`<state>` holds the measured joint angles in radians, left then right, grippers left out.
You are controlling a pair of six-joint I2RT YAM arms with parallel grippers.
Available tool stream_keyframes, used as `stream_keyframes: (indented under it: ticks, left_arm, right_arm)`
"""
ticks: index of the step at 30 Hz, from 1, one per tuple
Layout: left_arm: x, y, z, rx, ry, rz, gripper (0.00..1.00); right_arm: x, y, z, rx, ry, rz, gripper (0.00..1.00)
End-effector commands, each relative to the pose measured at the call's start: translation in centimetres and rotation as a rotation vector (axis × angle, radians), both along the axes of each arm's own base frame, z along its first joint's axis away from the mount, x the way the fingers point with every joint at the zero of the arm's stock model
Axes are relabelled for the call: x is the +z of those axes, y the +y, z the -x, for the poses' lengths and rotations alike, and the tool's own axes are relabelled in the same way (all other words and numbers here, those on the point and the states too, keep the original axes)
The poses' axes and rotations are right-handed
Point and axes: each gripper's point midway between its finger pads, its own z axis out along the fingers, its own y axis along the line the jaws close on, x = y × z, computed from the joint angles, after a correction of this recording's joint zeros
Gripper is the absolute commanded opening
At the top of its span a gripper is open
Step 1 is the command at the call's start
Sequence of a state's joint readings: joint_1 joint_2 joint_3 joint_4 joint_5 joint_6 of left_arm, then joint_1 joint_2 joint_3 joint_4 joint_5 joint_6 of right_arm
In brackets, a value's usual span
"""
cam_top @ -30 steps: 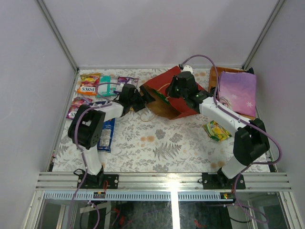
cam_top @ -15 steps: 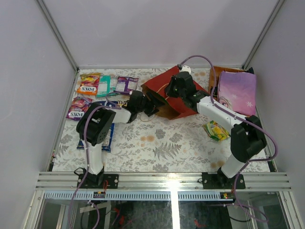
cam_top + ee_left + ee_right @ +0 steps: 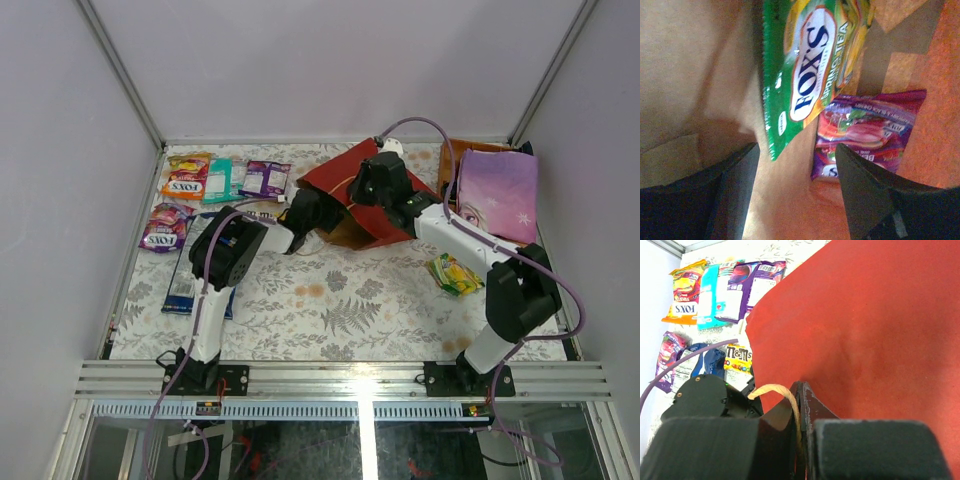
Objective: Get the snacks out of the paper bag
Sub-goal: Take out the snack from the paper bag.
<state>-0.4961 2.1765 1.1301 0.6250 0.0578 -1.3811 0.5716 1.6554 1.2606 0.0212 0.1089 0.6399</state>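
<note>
Two hands busy. Top: paper bag (image 3: 345, 180) lies sideways on table (image 3: 340, 300), left hand (image 3: 315, 215) in its mouth. L wrist: fingers (image 3: 735, 185) apart, holding nothing, green snack (image 3: 805, 80) just ahead. R wrist: right hand (image 3: 801, 405) pinches handle (image 3: 775, 388) tight, to steady bag.

Two snacks (image 3: 805, 90) inside — one paper bag (image 3: 338, 182)

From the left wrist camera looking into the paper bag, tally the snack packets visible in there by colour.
Glossy green FOX'S candy packet: 1
Glossy purple candy packet: 1
Total in view: 2
</note>
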Motion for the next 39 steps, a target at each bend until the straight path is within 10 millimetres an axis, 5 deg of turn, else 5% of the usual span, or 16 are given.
stream_keyframes:
  ticks: [1,11,17,20,32,39]
  left_arm:
    - [-2.1,-0.4,-1.7,0.128,0.034,-0.068,0.64]
    - [-2.7,-3.1,-4.2,0.171,-0.017,-0.097,0.59]
    - [0.5,-2.1,-4.6,0.146,-0.139,-0.174,0.05]
    - [2.8,-0.9,-4.3,0.131,-0.218,-0.27,0.0]
    - [10.4,4.4,4.3,0.033,-0.395,-0.415,0.0]
    - [8.3,6.1,8.2,-0.051,-0.32,-0.486,0.0]
  right_arm:
    - [3.9,-0.1,0.0,-0.017,-0.099,-0.05,0.0]
    - [4.3,-0.1,0.2,-0.01,-0.109,-0.053,0.0]
    - [4.5,-0.5,0.1,-0.023,-0.122,-0.041,0.0]
    - [4.6,-0.5,0.1,-0.024,-0.125,-0.037,0.0]
    - [4.1,-1.7,-0.1,-0.066,-0.135,0.005,0.0]
    - [4.1,-1.6,-0.1,-0.064,-0.133,0.006,0.0]
